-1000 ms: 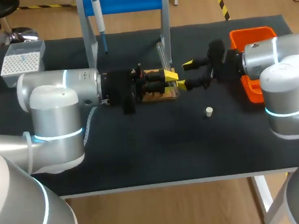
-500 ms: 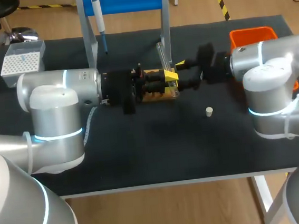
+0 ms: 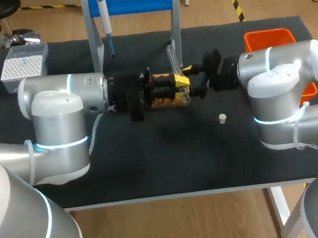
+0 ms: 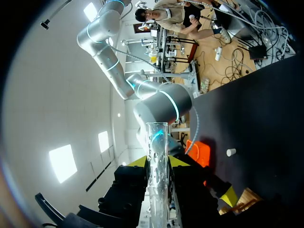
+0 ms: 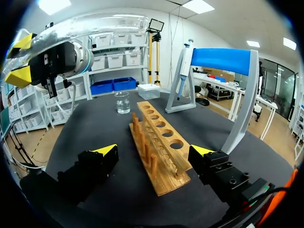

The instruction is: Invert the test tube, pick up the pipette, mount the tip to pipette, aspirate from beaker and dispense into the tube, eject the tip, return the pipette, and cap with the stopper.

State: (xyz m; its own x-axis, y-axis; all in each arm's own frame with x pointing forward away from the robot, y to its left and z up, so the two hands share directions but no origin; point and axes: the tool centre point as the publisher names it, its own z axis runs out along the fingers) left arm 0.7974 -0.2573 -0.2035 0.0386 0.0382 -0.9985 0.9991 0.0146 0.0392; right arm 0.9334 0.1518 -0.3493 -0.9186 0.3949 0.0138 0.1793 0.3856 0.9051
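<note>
The right gripper (image 5: 153, 151), fingers spread wide, has slid in across the table to sit well below the tube (image 4: 157, 142), which the left gripper (image 4: 157, 164) still pinches over the rack (image 5: 164, 135), so it is lined up on the rack, not on the tube.

Clear, glossy glass for the tube (image 4: 158, 175) and beaker (image 5: 122, 102). Pale, matt bare wood for the rack (image 5: 159, 152). Black matt cloth over the table (image 3: 163, 158). Smooth orange plastic for the bin (image 3: 266, 34). Glossy silver-grey shells on the left arm (image 3: 56, 106) and right arm (image 3: 278, 73).
</note>
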